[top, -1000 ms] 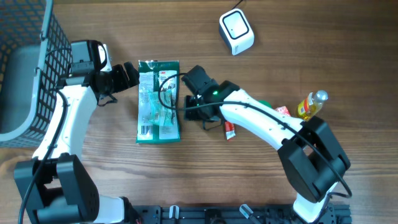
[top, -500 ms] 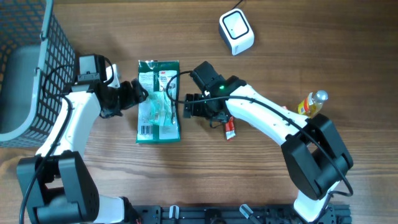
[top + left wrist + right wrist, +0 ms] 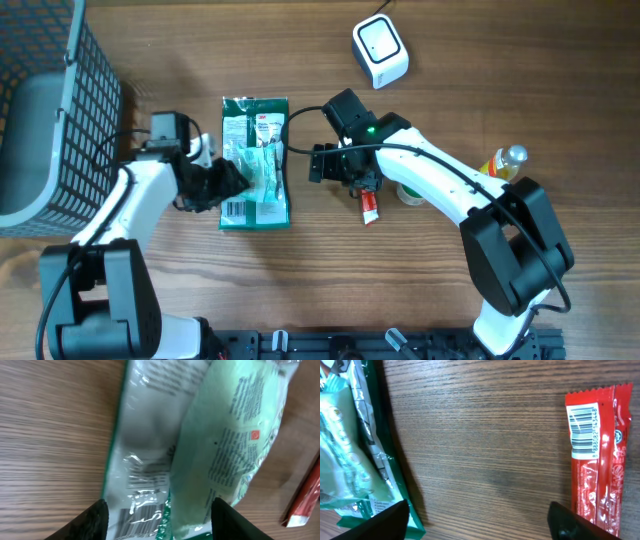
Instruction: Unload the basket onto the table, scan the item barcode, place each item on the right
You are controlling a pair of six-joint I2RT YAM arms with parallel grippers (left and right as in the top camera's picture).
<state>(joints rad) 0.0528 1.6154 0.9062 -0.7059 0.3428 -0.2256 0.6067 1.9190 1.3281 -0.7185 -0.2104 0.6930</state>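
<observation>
Green and silver, the packet (image 3: 255,162) lies flat on the wooden tabletop (image 3: 200,290), its long side running away from the robot and its barcode (image 3: 234,209) at the near left corner, facing up. A paler green pouch lies on top of it. The left hand (image 3: 225,183) sits low over that near end; in the left wrist view its fingers (image 3: 95,520) straddle the packet, one at the left edge beside the barcode and one at the right edge of the pale pouch. They stand apart, but whether they press on the wrapper I cannot tell. The right hand (image 3: 340,170) is just beside the packet's right edge – spread wide and empty, with only bare wood between its fingers (image 3: 375,522). A red sachet (image 3: 369,207) lies close by on its far side, its own barcode up. The white scanner (image 3: 380,50) sits well apart at the far edge, beyond the right arm. A yellow bottle (image 3: 500,167) lies out on the right, and a wire basket (image 3: 60,100) fills the far left corner.
</observation>
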